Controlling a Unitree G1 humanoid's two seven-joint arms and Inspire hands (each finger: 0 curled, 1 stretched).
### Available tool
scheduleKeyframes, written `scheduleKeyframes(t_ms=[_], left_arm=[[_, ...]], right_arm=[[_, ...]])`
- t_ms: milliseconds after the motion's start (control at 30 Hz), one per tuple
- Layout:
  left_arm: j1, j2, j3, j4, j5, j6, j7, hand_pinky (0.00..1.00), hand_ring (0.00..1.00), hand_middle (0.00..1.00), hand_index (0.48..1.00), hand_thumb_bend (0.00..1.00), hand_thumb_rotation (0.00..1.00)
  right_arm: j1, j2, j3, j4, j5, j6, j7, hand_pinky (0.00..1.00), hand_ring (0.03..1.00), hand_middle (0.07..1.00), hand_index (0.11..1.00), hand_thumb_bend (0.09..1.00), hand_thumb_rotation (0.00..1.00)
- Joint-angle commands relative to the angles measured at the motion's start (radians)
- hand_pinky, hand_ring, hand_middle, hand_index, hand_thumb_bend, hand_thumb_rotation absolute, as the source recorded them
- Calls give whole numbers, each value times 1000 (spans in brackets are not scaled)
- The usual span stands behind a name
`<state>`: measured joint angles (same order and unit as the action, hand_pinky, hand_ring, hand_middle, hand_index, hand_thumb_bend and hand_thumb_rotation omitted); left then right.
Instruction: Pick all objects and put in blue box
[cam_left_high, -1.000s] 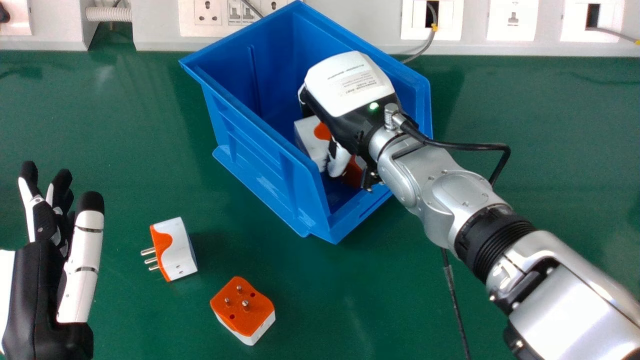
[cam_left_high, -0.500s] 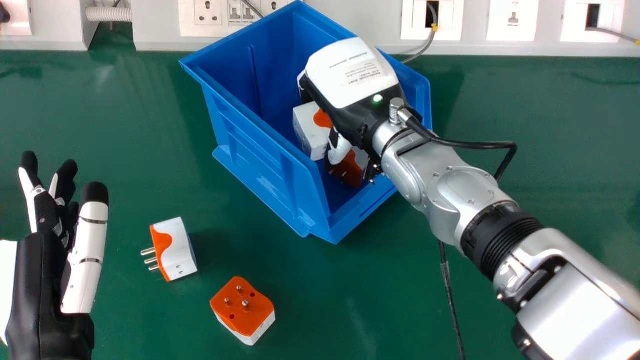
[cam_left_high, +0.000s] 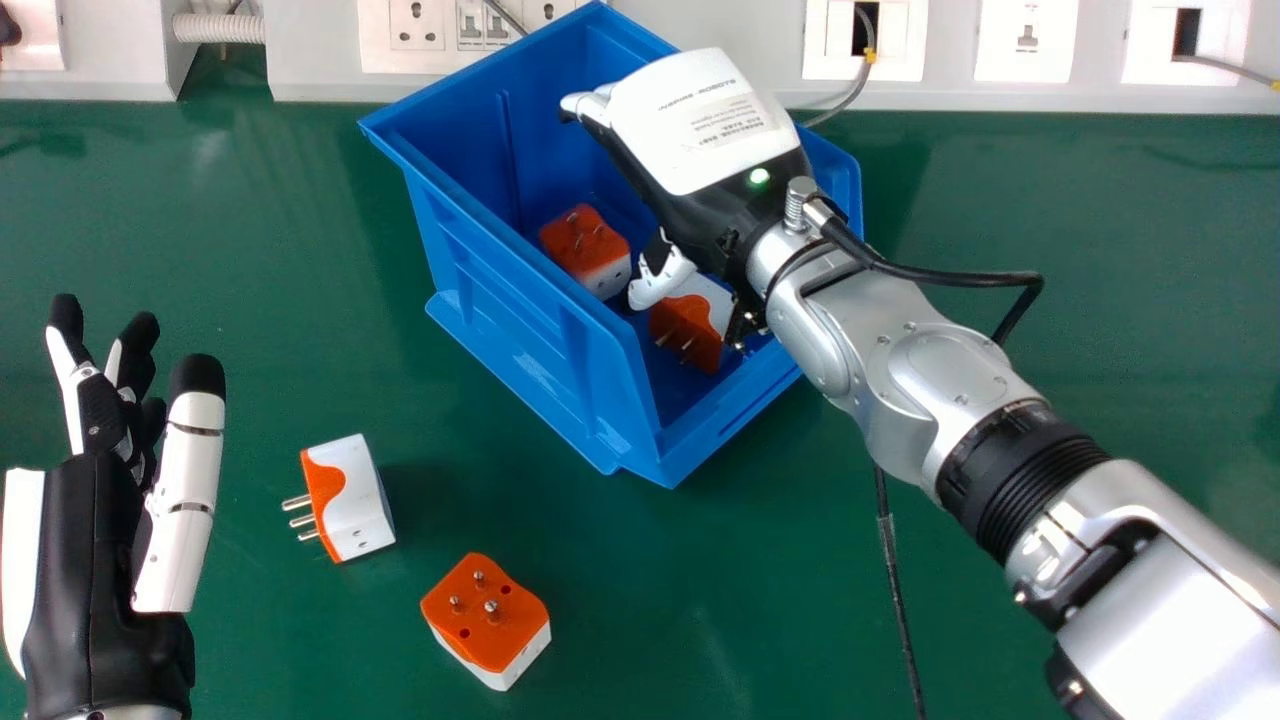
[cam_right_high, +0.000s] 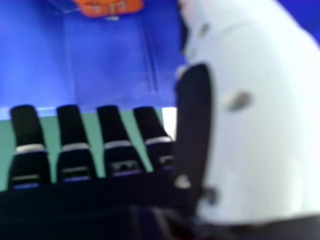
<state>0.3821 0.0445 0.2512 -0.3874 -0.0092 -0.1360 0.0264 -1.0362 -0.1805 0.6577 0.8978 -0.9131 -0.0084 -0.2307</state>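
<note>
Close behind the blue box (cam_left_high: 540, 330) runs a socket panel (cam_left_high: 740, 30).

Green table (cam_left_high: 250, 250); white sockets (cam_left_high: 1025, 40) behind; ribbed conduit (cam_left_high: 218, 28) left; grey cable (cam_left_high: 856, 90) from wall plate (cam_left_high: 825, 40).

Four plug adapters: a left adapter (cam_left_high: 358, 500) and a right adapter (cam_left_high: 485, 610) on the desk (cam_left_high: 1080, 220), a far adapter (cam_left_high: 585, 240) and a near adapter (cam_left_high: 690, 325) inside the one blue box (cam_left_high: 500, 320). Five wall plates (cam_left_high: 1026, 65) show beyond the desk's far edge.
</note>
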Motion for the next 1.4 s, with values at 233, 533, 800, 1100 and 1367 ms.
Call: scheduleKeyframes(t_ms=[233,533,800,1100,1367], left_arm=[[-20,2,2,-34,-6,9,4,1000,1000,971,967,458,820],[-30,3,-9,-34,12,2,5,983,986,965,970,468,813],[-35,2,-18,-30,10,-9,-1,1000,986,963,968,429,827],[-37,10,-17,13,1,-45,-14,1000,1000,978,985,456,798],[-24,12,-10,44,-8,-84,-25,1000,1000,988,996,468,812]], right_arm=[[130,-103,-92,-242,33,-32,-52,686,814,847,847,585,279],[437,-242,-221,-634,42,-42,-61,669,798,835,830,504,300],[771,-292,-378,-955,105,-105,-91,624,775,827,815,513,266],[1071,-341,-481,-1091,136,-286,-135,635,784,833,828,492,423],[1260,-359,-491,-1150,172,-483,-117,634,786,851,846,462,494]])
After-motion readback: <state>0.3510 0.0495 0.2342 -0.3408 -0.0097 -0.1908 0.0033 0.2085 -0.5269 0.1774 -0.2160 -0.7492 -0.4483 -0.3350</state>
